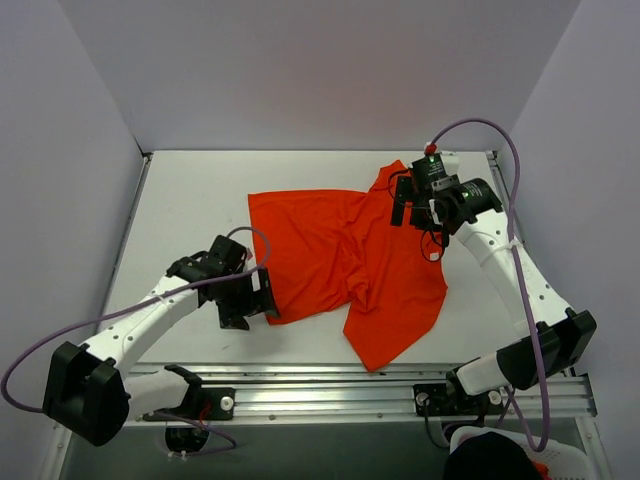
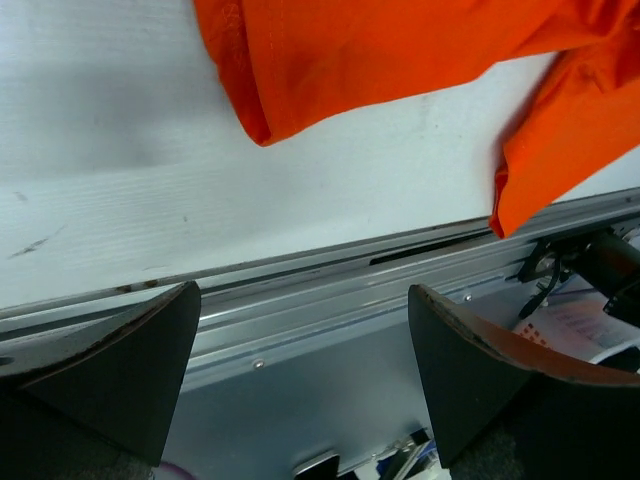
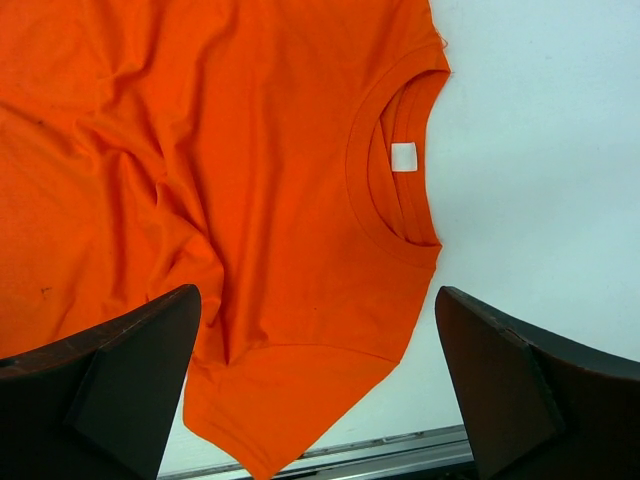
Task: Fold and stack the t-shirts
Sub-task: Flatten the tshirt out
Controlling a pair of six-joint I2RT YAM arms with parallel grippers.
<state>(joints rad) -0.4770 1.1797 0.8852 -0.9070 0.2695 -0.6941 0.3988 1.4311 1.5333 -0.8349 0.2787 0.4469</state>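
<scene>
t-shirt point(image 1: 340, 260): orange, rumpled, spread on worktop point(image 1: 190, 210)
L claw point(image 1: 255, 305): wide, empty, just beside t-shirt's hem corner
R claw point(image 1: 415, 212): wide, empty, over t-shirt's collar end

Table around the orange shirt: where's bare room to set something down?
Bare white table between the wrinkled orange-red cloth t-shirt and the left wall; also beyond its far edge. Crowded by the left end effector and right end effector.
</scene>
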